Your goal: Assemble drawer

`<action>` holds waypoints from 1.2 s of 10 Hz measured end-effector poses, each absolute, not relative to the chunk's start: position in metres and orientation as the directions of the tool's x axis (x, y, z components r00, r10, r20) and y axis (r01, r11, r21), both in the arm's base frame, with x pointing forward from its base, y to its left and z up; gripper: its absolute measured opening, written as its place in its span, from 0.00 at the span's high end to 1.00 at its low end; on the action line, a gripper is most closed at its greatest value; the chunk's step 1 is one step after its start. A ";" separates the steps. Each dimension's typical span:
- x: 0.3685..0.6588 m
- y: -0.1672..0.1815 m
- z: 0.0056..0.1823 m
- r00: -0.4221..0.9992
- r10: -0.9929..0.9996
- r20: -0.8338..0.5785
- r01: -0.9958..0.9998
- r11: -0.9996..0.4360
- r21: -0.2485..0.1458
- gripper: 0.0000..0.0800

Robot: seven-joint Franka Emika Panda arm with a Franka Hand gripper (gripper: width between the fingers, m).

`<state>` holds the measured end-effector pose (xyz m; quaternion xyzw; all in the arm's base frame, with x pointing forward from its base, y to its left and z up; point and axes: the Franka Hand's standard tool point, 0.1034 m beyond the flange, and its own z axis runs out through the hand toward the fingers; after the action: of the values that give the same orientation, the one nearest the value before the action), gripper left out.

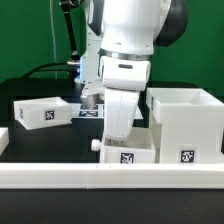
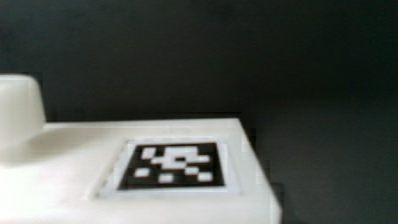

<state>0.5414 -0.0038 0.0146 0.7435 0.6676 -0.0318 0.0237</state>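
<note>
The large hollow white housing [image 1: 185, 125] stands at the exterior view's right, with a tag on its near face. One small tray [image 1: 42, 112] lies at the left. A second tray [image 1: 125, 152], with a small knob [image 1: 96, 145] on its left side, sits in the middle against the front rail. My gripper [image 1: 118, 138] reaches down to this middle tray's top edge, and its fingertips are hidden by the hand and the tray wall. The wrist view shows a white tagged tray face [image 2: 173, 165] close up, with a rounded white shape [image 2: 15, 115] beside it. No fingers show there.
A long white border rail [image 1: 110, 178] runs along the table's front edge. A flat marker board [image 1: 90, 112] lies behind the arm. Black cables trail at the back left. The tabletop is black.
</note>
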 end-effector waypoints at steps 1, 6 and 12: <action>0.541 -0.004 0.015 0.108 0.991 -0.079 0.994 -0.109 -0.007 0.95; 0.542 0.008 0.014 0.070 0.995 -0.077 0.998 -0.069 0.011 0.95; 0.541 0.010 0.014 0.073 0.994 -0.080 0.997 -0.073 0.002 0.95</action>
<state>0.5413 0.0095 0.0137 0.7318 0.6803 -0.0287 0.0277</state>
